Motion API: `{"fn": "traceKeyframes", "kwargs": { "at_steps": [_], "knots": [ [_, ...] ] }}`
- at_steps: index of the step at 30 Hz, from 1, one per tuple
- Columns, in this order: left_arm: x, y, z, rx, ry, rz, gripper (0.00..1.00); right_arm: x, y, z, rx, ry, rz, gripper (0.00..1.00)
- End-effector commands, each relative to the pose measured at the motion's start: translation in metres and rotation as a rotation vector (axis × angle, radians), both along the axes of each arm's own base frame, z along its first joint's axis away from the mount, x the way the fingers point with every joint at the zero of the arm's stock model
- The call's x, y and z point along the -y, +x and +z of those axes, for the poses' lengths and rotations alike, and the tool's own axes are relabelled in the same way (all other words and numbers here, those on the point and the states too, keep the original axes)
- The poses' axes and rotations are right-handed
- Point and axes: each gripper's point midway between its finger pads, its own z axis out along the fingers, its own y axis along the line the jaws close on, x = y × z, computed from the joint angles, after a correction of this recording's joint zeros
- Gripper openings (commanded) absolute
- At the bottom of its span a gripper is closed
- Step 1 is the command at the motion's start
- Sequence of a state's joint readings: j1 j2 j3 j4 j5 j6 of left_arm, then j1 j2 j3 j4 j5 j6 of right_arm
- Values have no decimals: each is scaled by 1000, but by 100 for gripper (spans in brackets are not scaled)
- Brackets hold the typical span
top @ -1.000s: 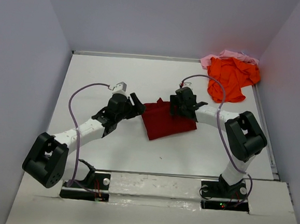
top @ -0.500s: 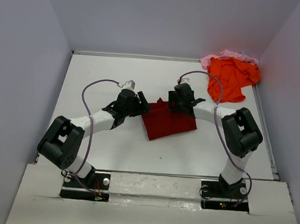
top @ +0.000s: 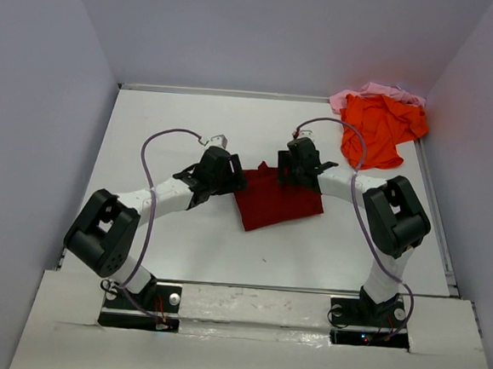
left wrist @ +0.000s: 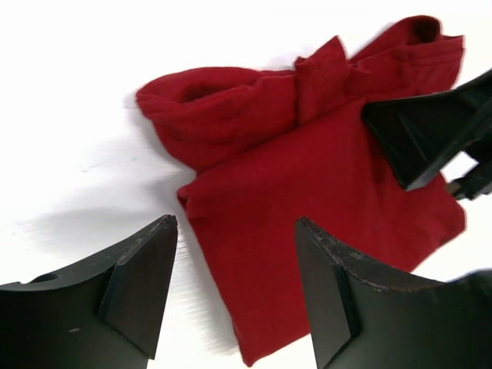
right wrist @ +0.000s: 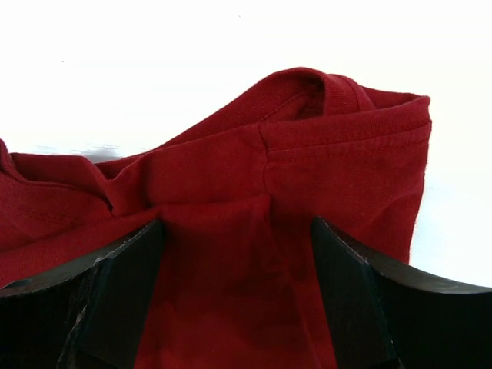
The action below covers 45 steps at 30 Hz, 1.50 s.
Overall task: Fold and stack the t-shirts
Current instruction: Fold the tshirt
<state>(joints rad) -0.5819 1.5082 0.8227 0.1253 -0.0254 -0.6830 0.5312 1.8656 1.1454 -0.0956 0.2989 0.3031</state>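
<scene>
- Dark red cloth t-shirt (top: 277, 202): near the middle of the white surface (top: 192, 120), partly folded into a rough rectangle, with a bunched, loose lump along its far-left edge.
- Bright orange cloth t-shirt (top: 379, 131) and pale pink cloth t-shirt (top: 369, 92): heaped together in the far right corner, well apart from the red one, not yet folded.
- Likely step: taking hold of the far edge to tidy or finish the fold.
- Lower both sides evenly and pinch through all layers at the hem, not only the top one.
- Grip the two far corners at matching spots, so the fold comes over square.
- Pull the bunched lump flat first; otherwise expect a crooked, lumpy packet.
- Left pincer (left wrist: 234, 223): fingers spread wide apart, poised above the far-left corner of the red cloth, nothing clamped.
- Right pincer (right wrist: 237, 224): fingers likewise wide apart, straddling the stitched hem at the far right corner, low over the cloth; contact cannot be told, and nothing is clamped.
</scene>
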Motion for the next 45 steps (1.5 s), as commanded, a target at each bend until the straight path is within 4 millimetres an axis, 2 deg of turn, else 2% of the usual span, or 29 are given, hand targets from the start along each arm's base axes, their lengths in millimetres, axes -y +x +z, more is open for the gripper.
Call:
{"fn": "traceKeyframes", "kwargs": {
  "at_steps": [1, 3, 7, 11, 15, 16, 19, 21, 23, 24, 25, 26, 32, 36, 45],
  "knots": [
    [-12, 1, -3, -3, 103, 35, 71, -7, 15, 12, 52, 40, -4, 82],
    [-11, -4, -15, -36, 108, 32, 71, -8, 15, 11, 51, 43, -2, 82],
    [-6, -3, -25, -56, 100, 43, 70, -8, 13, 8, 46, 48, 1, 81],
    [2, 2, -27, -50, 79, 44, 65, -8, 12, 6, 44, 46, 6, 71],
    [7, 9, -26, -34, 73, 46, 53, -8, 11, 6, 43, 48, 10, 69],
    [9, 10, -25, -27, 72, 45, 45, -8, 11, 5, 43, 48, 10, 68],
    [14, 15, -27, -23, 74, 34, 33, -8, 12, 5, 46, 46, 9, 60],
    [16, 16, -28, -22, 81, 28, 29, -8, 11, 4, 44, 46, 10, 55],
    [18, 17, -30, -21, 88, 27, 13, -7, 11, 4, 44, 42, 11, 39],
    [20, 19, -31, -18, 93, 26, 0, -7, 11, 3, 43, 43, 12, 25],
    [21, 19, -31, -18, 96, 21, 0, -7, 11, 3, 44, 42, 11, 5],
    [22, 19, -32, -18, 100, 19, 0, -7, 10, 3, 42, 42, 10, 0],
    [30, 20, -23, 8, 104, 0, 0, -2, 9, 9, 56, 35, -7, 0],
    [30, 23, -12, 32, 113, -5, 0, 6, 7, 30, 102, 37, -35, 0],
    [30, 27, 16, 90, 106, -12, 0, 28, 0, 60, 161, -3, -98, 0]
  ]
}}
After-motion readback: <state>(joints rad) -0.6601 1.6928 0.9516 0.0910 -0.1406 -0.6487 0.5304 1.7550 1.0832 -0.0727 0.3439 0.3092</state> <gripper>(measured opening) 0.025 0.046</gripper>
